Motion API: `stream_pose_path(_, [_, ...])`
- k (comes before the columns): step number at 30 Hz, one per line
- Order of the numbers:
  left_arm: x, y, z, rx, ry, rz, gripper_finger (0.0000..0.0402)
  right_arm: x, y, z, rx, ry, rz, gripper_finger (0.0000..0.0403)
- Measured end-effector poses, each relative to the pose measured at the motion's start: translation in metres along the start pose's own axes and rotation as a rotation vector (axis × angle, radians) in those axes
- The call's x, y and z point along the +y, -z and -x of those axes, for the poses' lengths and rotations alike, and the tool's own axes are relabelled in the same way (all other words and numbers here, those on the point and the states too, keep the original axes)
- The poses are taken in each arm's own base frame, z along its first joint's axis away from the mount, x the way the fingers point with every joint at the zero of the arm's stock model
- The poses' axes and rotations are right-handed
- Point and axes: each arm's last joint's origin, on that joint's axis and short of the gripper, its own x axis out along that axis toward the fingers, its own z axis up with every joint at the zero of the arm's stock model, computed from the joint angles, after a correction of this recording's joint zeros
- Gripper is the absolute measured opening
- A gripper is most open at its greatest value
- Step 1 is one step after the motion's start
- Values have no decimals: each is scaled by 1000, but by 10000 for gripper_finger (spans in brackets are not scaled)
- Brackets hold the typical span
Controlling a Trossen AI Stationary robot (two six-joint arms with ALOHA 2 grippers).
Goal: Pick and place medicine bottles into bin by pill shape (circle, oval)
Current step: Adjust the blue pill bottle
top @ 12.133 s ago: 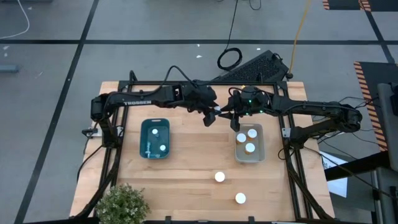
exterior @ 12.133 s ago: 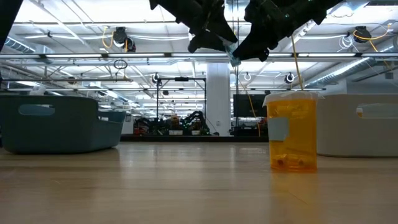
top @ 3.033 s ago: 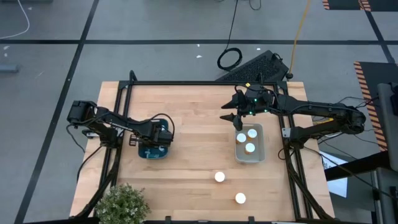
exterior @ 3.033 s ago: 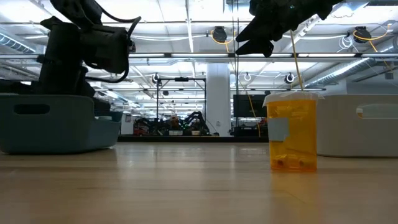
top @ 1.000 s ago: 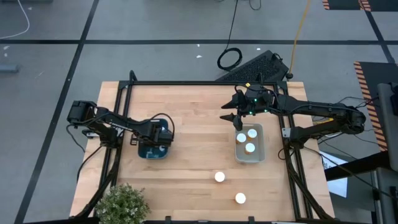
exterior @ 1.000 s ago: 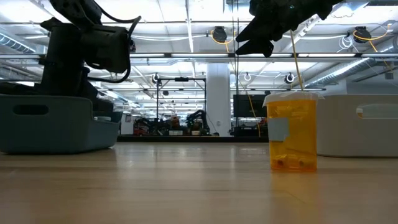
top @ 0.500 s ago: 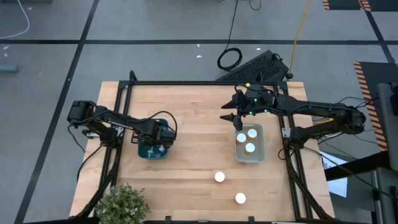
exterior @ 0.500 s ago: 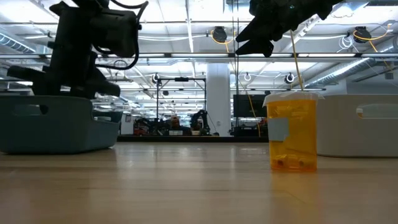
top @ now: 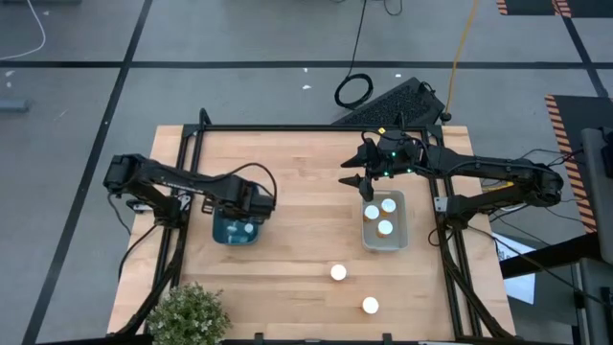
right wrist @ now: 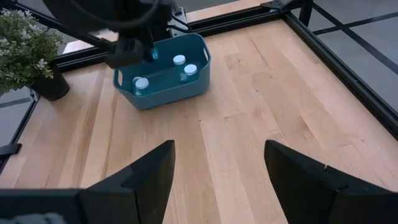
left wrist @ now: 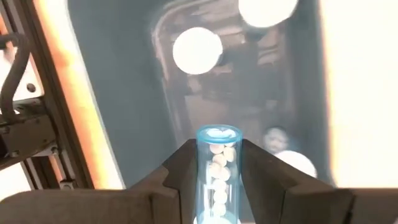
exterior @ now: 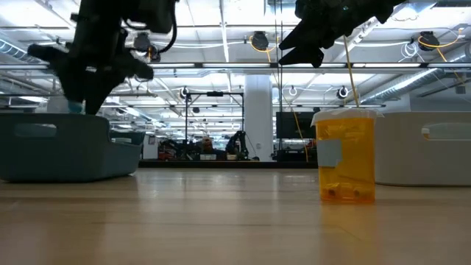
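My left gripper [top: 245, 212] hangs over the blue bin [top: 226, 233], shut on a small clear-blue medicine bottle [left wrist: 218, 169] with white pills inside. In the low view the bottle's end [exterior: 74, 107] shows just above the bin's rim [exterior: 66, 118]. White-capped bottles [left wrist: 198, 50] stand in the blue bin below. My right gripper [top: 352, 179] waits open and holding nothing, above the table just beyond the far end of the white bin [top: 400, 235], which holds three bottles. Two more bottles [top: 338, 272] [top: 370, 306] stand on the table near its front edge. My left gripper pinches the bottle's clear sides [left wrist: 219, 180] between its two fingers [left wrist: 186, 177]. The fingers point down from above and lie across the bottle, whose free end [left wrist: 219, 133] sticks out sideways from them. The bottle is held about level, clear of the bin and its contents.
An amber bottle [exterior: 346, 154] stands in front of the white bin [exterior: 430, 154] in the low view. A potted plant [top: 187, 314] sits at the table's near left corner. Bare wood lies between the two bins.
My left gripper has risen straight up out of the blue bin, still shut on the clear-blue bottle, which has come up with it to about rim height. My right gripper has kept still.
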Motion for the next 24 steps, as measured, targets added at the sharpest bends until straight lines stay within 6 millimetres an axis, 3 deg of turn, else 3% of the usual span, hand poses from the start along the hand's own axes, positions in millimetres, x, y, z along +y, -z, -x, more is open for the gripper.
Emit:
stream_pose_path(10, [-9,-16,72,-84,198,-22,115,1,-4,0,-42,-10,-108,240])
stream_pose_path(24, [-14,-69,163,-437,625,-59,115,15,-44,10,-356,-207,-374,240])
